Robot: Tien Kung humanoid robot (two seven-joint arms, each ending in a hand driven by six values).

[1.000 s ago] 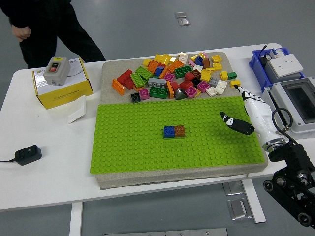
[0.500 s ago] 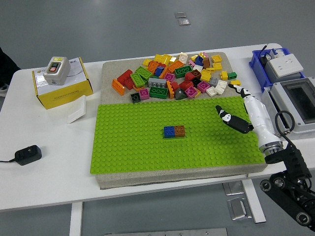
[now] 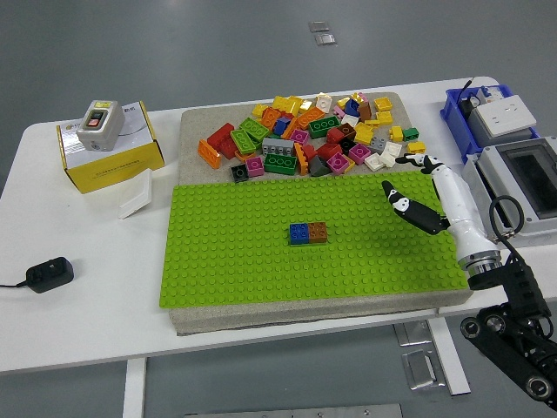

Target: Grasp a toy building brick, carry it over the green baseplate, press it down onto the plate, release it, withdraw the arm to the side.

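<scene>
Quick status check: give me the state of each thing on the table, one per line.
right hand: open, empty, over the baseplate's right edge
green baseplate: flat on the mat
blue brick and brown brick: seated side by side on the baseplate
loose brick pile: unsorted behind the baseplate

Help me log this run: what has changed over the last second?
The right hand moved up the table toward the brick pile, fingers open, holding nothing. The person at the far left has left the view. The blue and brown bricks on the green baseplate stayed put.
</scene>
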